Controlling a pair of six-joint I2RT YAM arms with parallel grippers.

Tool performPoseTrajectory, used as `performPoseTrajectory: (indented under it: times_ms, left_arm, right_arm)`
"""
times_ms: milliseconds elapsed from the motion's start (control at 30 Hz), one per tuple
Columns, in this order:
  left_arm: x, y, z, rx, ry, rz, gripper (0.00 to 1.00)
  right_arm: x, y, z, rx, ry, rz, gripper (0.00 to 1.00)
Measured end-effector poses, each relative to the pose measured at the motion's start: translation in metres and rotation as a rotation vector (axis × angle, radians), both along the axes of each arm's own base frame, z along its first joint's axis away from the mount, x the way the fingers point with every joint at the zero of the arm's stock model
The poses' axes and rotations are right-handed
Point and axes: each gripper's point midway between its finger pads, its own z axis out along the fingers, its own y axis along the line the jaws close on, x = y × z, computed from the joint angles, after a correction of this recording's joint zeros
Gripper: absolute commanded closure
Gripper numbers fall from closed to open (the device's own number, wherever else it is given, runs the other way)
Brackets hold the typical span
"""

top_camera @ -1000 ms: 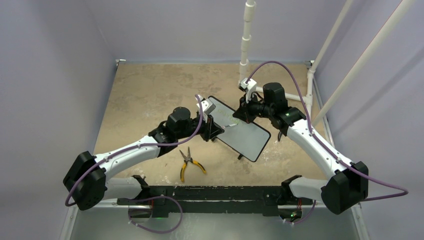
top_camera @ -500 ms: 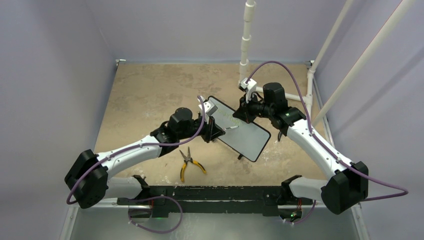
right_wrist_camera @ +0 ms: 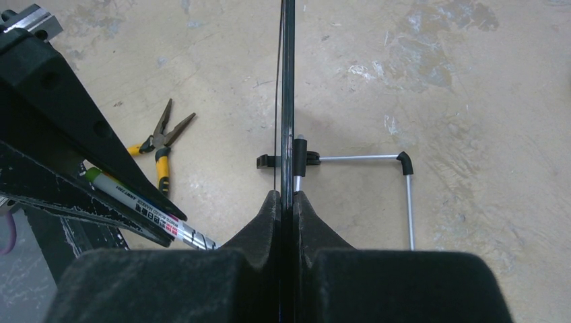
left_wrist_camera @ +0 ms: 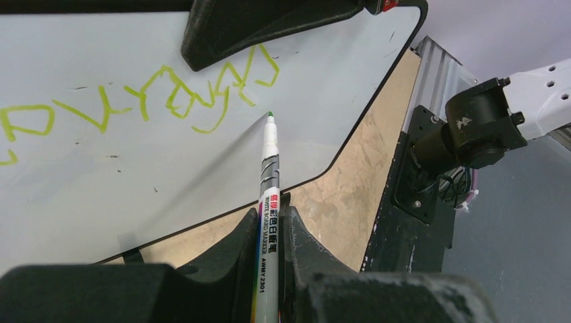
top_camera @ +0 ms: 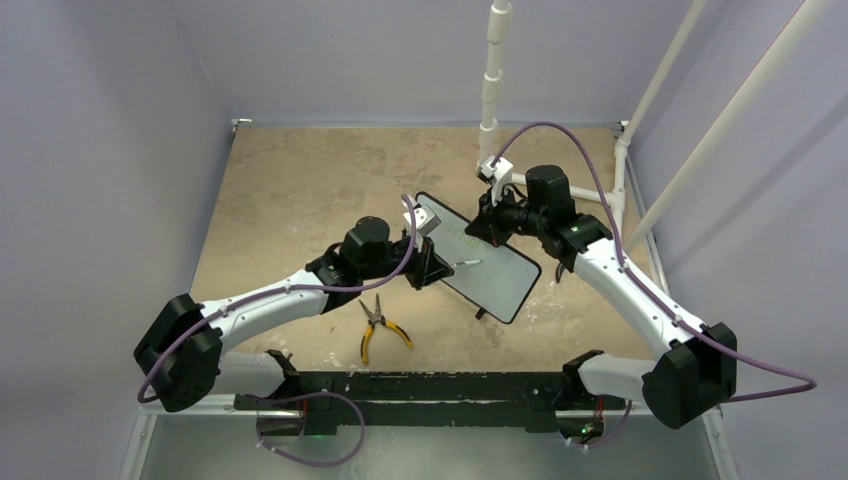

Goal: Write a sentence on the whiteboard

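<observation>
Sandy tabletop (top_camera: 290, 190) lies under the tilted whiteboard (top_camera: 497, 282), mid-table, long axis running far-left to near-right. The right gripper (right_wrist_camera: 286, 198) is clamped on its far edge; the left gripper (left_wrist_camera: 269, 219), on the board's left and facing the writing side, pinches the marker (left_wrist_camera: 269, 168). Its tip stands just near-right of the green sentence (left_wrist_camera: 182, 94); contact I cannot tell.

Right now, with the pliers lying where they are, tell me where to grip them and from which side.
Grip the pliers at the narrow neck just behind the nose, where the yellow handles meet. Come straight down from above, closing across the neck: they lie flat on the table, and the handles splay apart toward the near edge.
</observation>
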Motion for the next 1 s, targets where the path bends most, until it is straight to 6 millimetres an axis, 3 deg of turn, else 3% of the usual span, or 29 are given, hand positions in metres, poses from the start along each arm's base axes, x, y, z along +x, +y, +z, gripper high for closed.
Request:
performPoseTrajectory:
  times_ms: [633, 1000]
  left_arm:
    - [-0.008, -0.009, 0.006, -0.026, -0.007, -0.054, 1.0]
    - [-0.014, 0.002, 0.029, -0.044, -0.074, -0.058, 1.0]
  right_arm:
    - [0.0, 0.0, 0.0, 0.0, -0.001, 0.0, 1.0]
    - [0.0, 0.0, 0.0, 0.001, 0.0, 0.001, 1.0]
